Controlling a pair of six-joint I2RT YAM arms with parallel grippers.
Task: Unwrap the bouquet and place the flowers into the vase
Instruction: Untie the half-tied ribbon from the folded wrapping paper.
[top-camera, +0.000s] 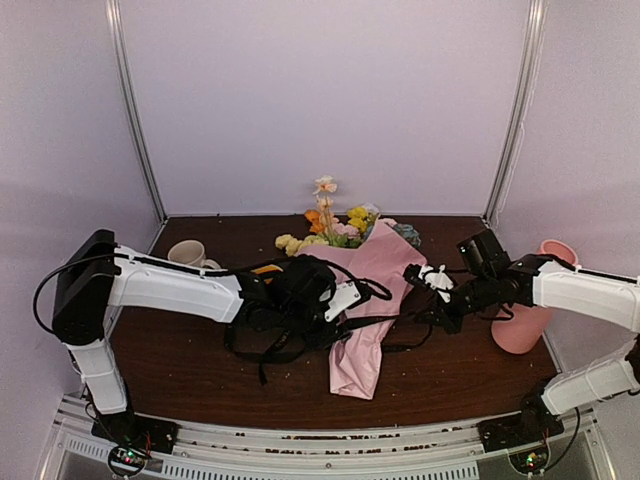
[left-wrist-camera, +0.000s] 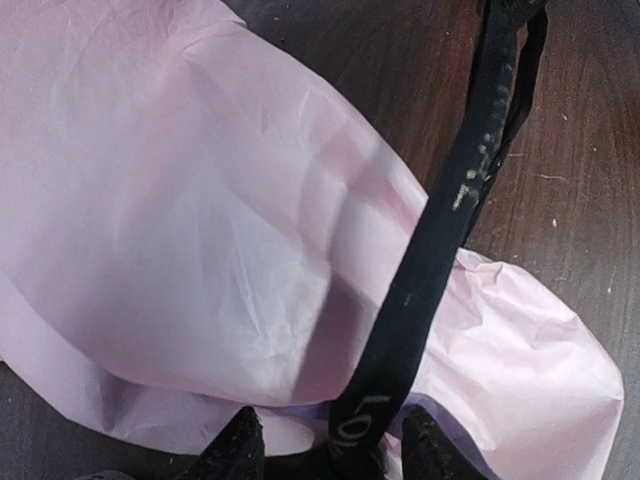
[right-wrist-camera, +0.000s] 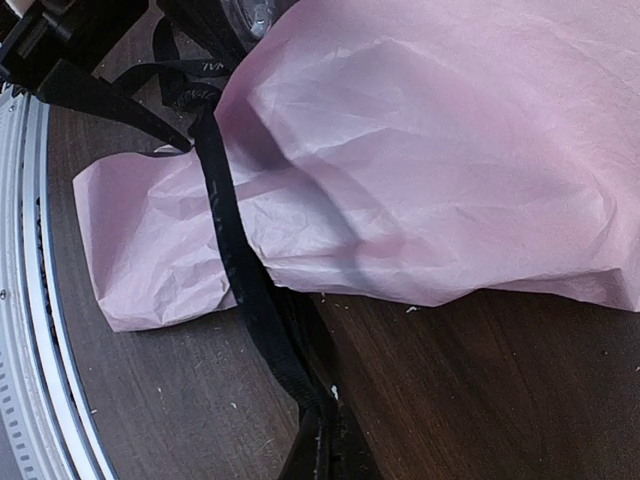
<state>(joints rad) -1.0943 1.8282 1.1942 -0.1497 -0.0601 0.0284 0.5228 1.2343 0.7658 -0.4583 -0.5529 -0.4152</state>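
Note:
The bouquet lies across the middle of the table, its pink tissue paper (top-camera: 365, 300) running from the flowers (top-camera: 340, 228) at the far end down toward the near edge. A black printed ribbon (left-wrist-camera: 440, 250) crosses the paper (left-wrist-camera: 180, 220). It passes between the spread fingers (left-wrist-camera: 240, 448) of my left gripper (left-wrist-camera: 333, 448), which is open over the paper's edge. My right gripper (right-wrist-camera: 325, 445) is shut on the ribbon (right-wrist-camera: 235, 260) low over the table, just right of the paper (right-wrist-camera: 420, 150). The pink vase (top-camera: 522, 325) stands at the right, partly hidden behind my right arm.
A white mug (top-camera: 187, 253) sits at the back left behind my left arm. Loose black ribbon loops (top-camera: 270, 345) lie on the brown table (top-camera: 450, 370) under my left wrist. Pale walls enclose the back and sides.

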